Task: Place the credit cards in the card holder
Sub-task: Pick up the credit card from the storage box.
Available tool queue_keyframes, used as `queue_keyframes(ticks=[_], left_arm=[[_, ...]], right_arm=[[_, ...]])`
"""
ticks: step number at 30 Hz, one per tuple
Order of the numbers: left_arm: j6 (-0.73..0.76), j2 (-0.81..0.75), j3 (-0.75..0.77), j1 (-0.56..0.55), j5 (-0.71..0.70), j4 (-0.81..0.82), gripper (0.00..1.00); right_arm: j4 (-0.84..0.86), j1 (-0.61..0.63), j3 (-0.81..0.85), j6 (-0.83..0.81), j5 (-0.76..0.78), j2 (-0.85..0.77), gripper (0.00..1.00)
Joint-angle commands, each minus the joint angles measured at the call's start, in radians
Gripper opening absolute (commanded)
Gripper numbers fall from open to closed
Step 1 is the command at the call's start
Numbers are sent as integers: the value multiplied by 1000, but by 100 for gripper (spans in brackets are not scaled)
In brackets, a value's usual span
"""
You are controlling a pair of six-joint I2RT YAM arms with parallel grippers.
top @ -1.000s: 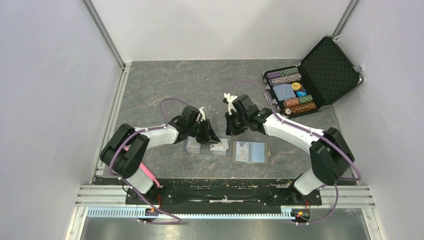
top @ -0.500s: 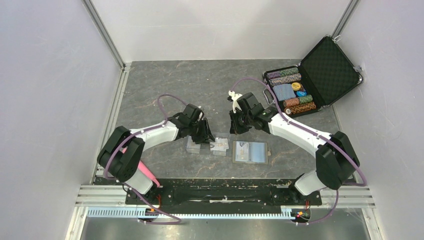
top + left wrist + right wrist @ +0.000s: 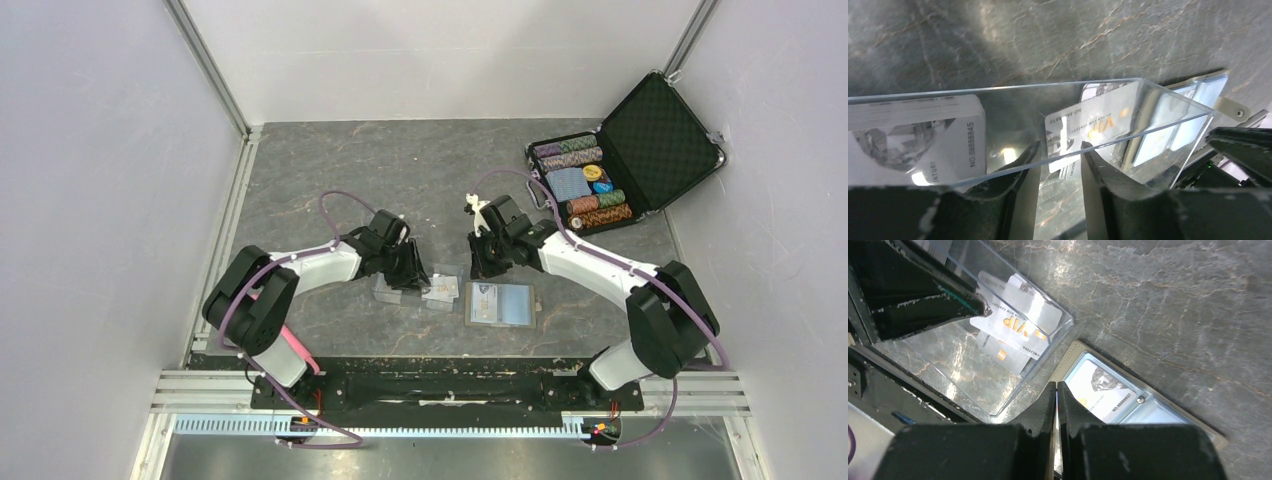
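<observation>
Left gripper [image 3: 1060,150], fingers apart, sits at the clear case [image 3: 1013,110] wall, with a VIP card [image 3: 1093,125] leaning inside just ahead. Right gripper [image 3: 1056,387], fingers pressed together, hangs by the back left corner of the card holder [image 3: 1163,415], which lies open on the surface [image 3: 1173,300] with a second card [image 3: 1100,390] in its pocket.

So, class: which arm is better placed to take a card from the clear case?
Left. The left gripper is open at the VIP credit card in the clear case; the right gripper is shut by the card holder.

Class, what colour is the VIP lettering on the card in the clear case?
Gold-orange; the card shows best in the left wrist view.
</observation>
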Motion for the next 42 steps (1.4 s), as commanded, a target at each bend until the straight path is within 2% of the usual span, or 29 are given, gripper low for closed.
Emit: queue_keyframes(ticks=[1,10,25,32,38,42], left_arm=[[4,41,-15,-4,64,96,39],[12,-12,19,-24,102,146,32],[10,-99,40,-64,81,152,31],[10,-35,52,-75,89,147,29],[40,-5,75,-87,51,79,12],[62,-84,80,-87,-2,34,4]], right_arm=[[53,-1,-18,29,-71,23,4],[74,0,-20,32,-113,66,4],[70,-1,-17,37,-105,53,5],[71,-1,-17,33,-105,56,4],[57,-1,-10,27,-88,32,7],[30,-2,19,4,-64,1,22]])
